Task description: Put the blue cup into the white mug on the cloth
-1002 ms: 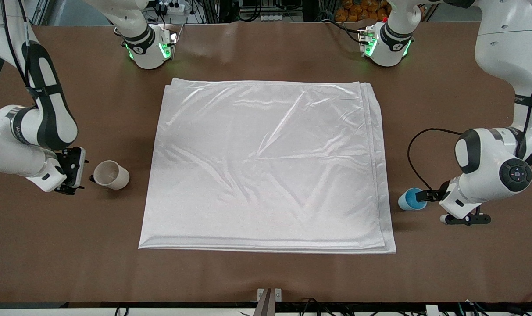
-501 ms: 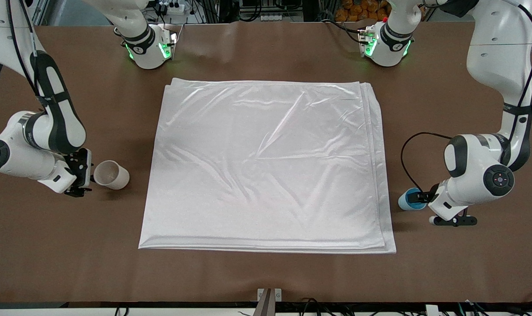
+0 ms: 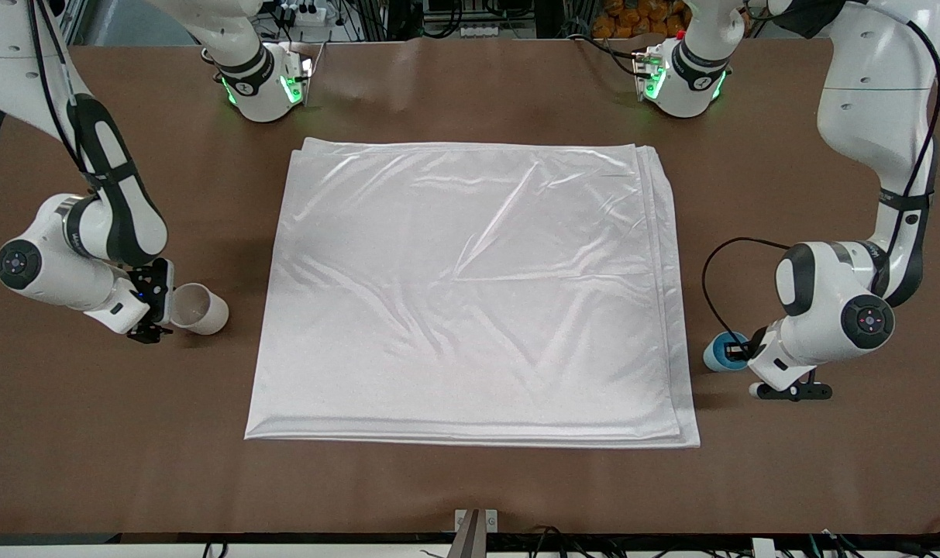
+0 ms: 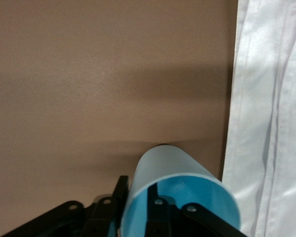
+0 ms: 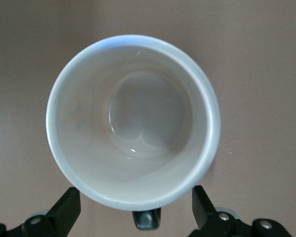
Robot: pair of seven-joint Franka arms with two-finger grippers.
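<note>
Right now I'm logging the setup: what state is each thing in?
blue cup: on its side on the table, left gripper closing on its wall
white mug: on its side, empty, ungrasped
right gripper: open, astride the mug's handle
cloth: folded, flat, bare

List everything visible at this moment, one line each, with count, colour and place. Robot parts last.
Small handleless blue cup: one, light blue outside and blue inside, on its side on the table beside the cloth's edge at the left arm's end.
Cream-white mug with a small black handle: one, on its side on the table off the cloth at the right arm's end.
Large folded white satin cloth: one, mid-table between cup and mug.
Brown table: one, under everything.
Left gripper: one, black fingers at the blue cup's rim, one inside and one outside the wall.
Right gripper: one, black fingers open either side of the mug's handle end.
</note>
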